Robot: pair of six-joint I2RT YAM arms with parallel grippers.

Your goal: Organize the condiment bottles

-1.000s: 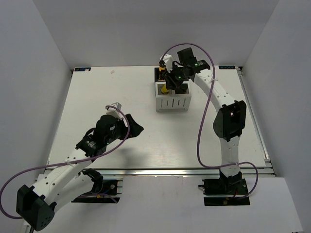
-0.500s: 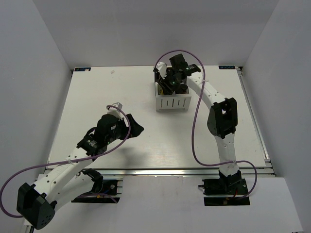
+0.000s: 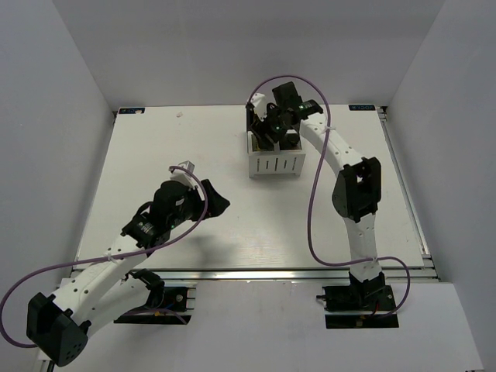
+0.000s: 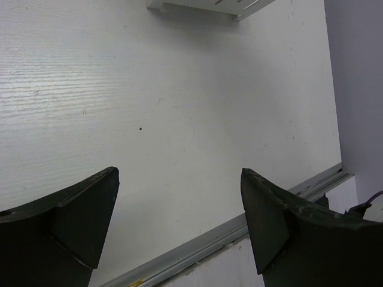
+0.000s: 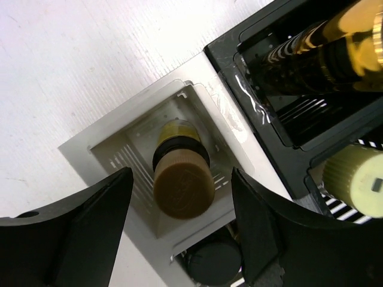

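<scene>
In the right wrist view, a condiment bottle with a tan cap and yellowish body (image 5: 182, 182) stands in a compartment of the white rack (image 5: 114, 143). My right gripper (image 5: 182, 174) is open around it, with a gap on each side of the cap. A dark-capped bottle (image 5: 213, 262) sits in the neighbouring compartment. A brown-and-gold bottle (image 5: 326, 54) and a pale yellow cap (image 5: 358, 188) show in the black holder (image 5: 224, 51). From above, the right gripper (image 3: 268, 128) hides the rack's (image 3: 276, 164) back part. My left gripper (image 3: 215, 204) is open and holds nothing.
The left wrist view has open fingers (image 4: 81, 218) over bare white tabletop (image 4: 179, 107), the rack's corner (image 4: 209, 5) at the top and the table's metal front rail (image 4: 239, 230) below. Grey walls enclose the table on three sides.
The right arm sank a little over the rack. Its jaws have since spread apart, letting go of the tan-capped bottle in the compartment. The left arm has not moved.
</scene>
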